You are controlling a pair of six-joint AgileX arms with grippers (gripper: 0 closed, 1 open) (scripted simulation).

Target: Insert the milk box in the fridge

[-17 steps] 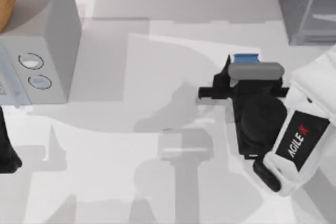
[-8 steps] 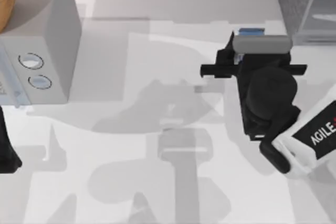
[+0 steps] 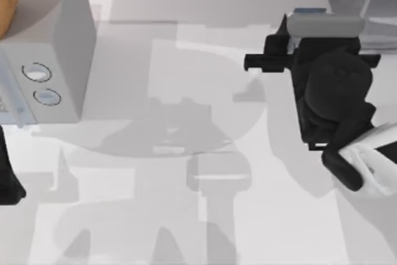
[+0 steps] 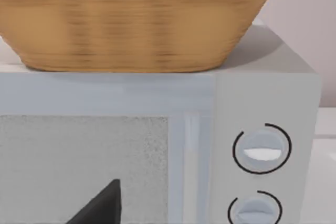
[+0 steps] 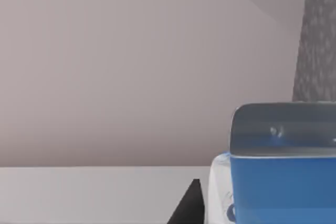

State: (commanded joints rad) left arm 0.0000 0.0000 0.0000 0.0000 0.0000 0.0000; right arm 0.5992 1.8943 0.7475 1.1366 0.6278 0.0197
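At the table's left edge the left gripper (image 3: 7, 181) sits parked, its finger state impossible to tell; at right, the right gripper (image 3: 308, 20), clamped on the milk box (image 3: 309, 11), has carried it up beside the fridge (image 3: 360, 4), insertion near.
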